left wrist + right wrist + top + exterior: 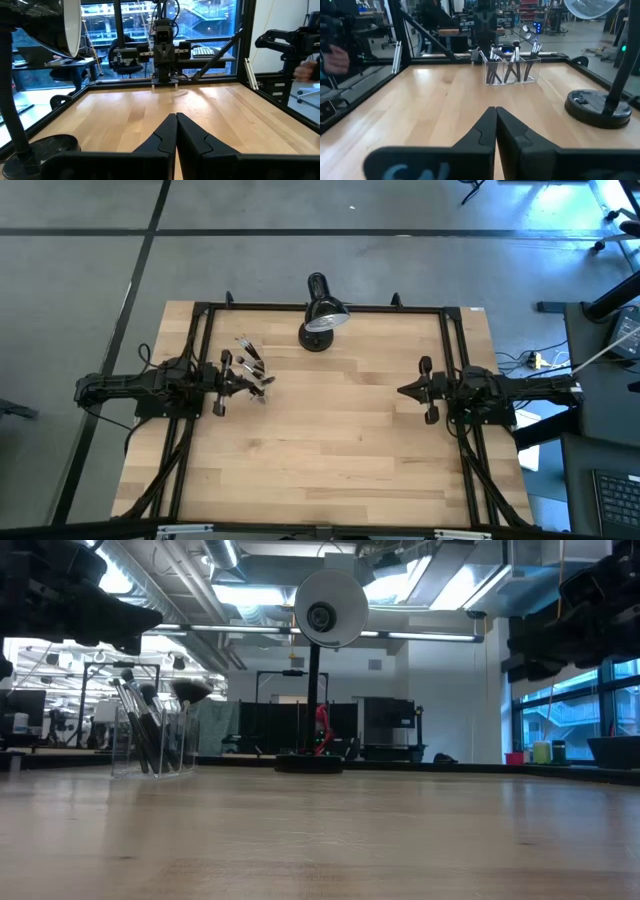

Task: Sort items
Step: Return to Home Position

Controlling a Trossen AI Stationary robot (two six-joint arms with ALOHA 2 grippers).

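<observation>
The brushes (512,60) are all standing in the organizer (533,75) (sorting seemingly finished), left gripper (176,131) and right gripper (496,125) hovering, jaws pressed together, empty.

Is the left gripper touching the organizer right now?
Apart. The low view shows the left gripper hanging above the organizer, with open background between it and the tops of the brushes.

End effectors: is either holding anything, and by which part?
Nothing is held. The left end effector and the right end effector are both shut empty; the makeup brushes stand in the clear organizer.
</observation>
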